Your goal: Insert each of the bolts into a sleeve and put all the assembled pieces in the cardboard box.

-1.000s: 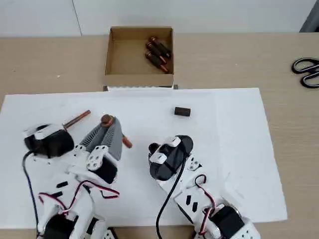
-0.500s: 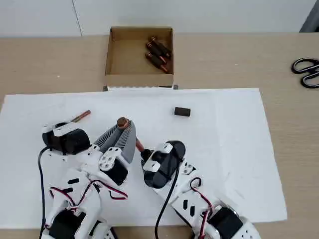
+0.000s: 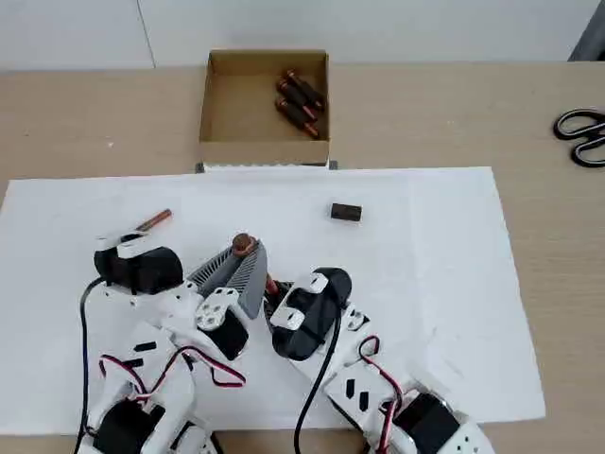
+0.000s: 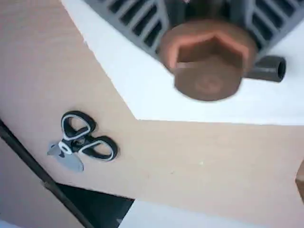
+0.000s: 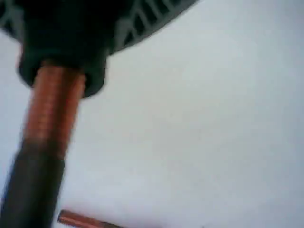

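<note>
My left gripper [image 3: 243, 253] is shut on a copper bolt [image 3: 242, 244]; its hex head [image 4: 206, 59] sits between the grey fingers [image 4: 137, 19]. The bolt's shaft slants down to my right gripper [image 3: 275, 291], just right of it. In the right wrist view that gripper [image 5: 66, 23] is shut on a black sleeve [image 5: 61, 57], and the threaded shaft [image 5: 52, 109] goes into it. A second bolt [image 3: 151, 221] lies on the white paper [image 3: 444, 284] at the left. A loose sleeve [image 3: 346, 212] lies farther back. The cardboard box [image 3: 227, 104] holds several assembled pieces [image 3: 301, 102].
Scissors [image 3: 581, 137] lie on the wooden table at the far right, also in the left wrist view [image 4: 83, 145]. The loose sleeve [image 4: 268, 69] lies beyond the bolt head there. Both arm bases stand at the table's near edge.
My left gripper has carried the bolt to the right and nearer, up to my right gripper. The right gripper has shifted left to meet it, and the shaft now enters the sleeve.
</note>
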